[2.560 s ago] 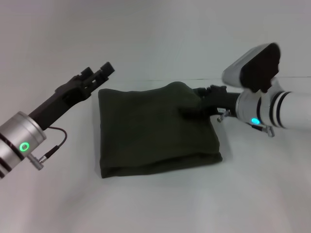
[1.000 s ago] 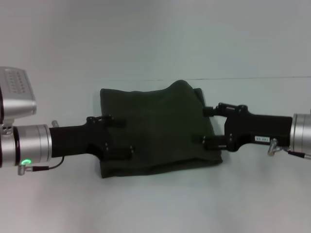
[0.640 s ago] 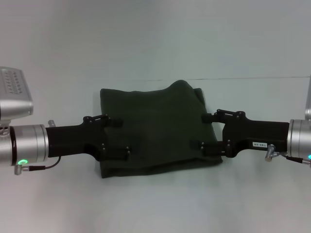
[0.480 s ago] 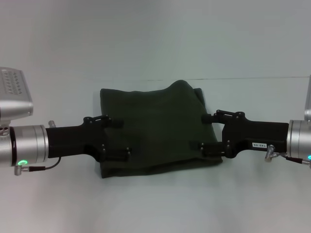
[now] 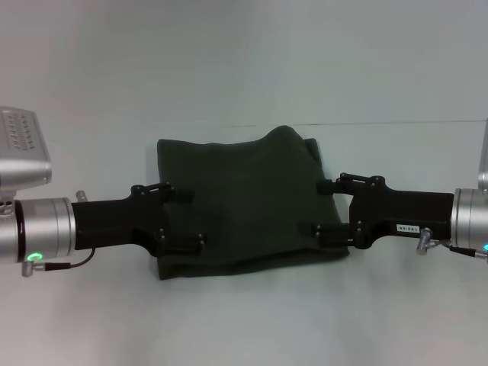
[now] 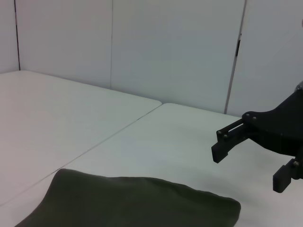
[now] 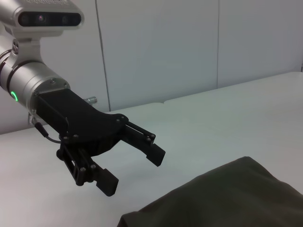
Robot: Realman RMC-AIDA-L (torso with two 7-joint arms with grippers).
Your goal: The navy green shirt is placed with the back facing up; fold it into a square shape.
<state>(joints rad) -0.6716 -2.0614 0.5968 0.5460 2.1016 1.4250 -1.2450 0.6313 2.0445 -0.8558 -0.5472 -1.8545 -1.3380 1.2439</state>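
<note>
White table (image 5: 244,328): folded navy green shirt (image 5: 244,202) between 2 open end effectors

The large dark olive-green short-sleeved cotton T-shirt (image 5: 244,202), folded into a rough square, lies on the white table (image 5: 244,320) in the middle of the head view. The left gripper (image 5: 181,217) reaches in from the robot's left and hangs over the shirt's left edge, fingers spread apart. The right gripper (image 5: 324,207) reaches in from the robot's right, opposite it, over the shirt's right edge, fingers likewise apart. The two grippers face each other across the shirt. Behind the table stands a pale panelled wall (image 6: 165,47).
</note>
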